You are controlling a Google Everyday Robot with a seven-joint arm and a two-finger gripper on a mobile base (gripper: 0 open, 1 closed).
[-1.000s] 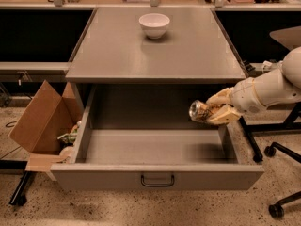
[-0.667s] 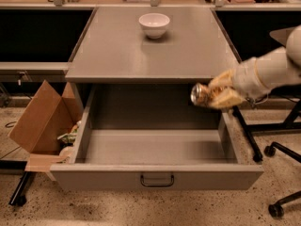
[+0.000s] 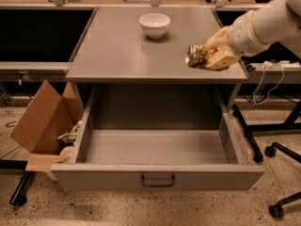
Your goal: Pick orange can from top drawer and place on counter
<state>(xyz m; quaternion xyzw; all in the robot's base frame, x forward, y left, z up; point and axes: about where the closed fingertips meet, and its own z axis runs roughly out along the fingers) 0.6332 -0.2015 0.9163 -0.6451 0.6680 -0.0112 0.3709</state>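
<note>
My gripper (image 3: 211,55) comes in from the right on a white arm and is shut on the orange can (image 3: 197,55). The can is shiny golden-orange with a silver end facing left. I hold it lying sideways just over the front right part of the grey counter (image 3: 122,51). The top drawer (image 3: 157,147) is pulled fully open below the counter. Its grey inside shows nothing in it. Its front panel carries a small dark bar handle (image 3: 157,180).
A white bowl (image 3: 154,24) stands at the back middle of the counter. A brown cardboard box (image 3: 44,121) with scraps sits on the floor left of the drawer. Office chair wheels (image 3: 277,182) and black frame legs stand at the right.
My gripper has lifted the orange can up out of the drawer's right side and now holds it over the counter's front right area.
</note>
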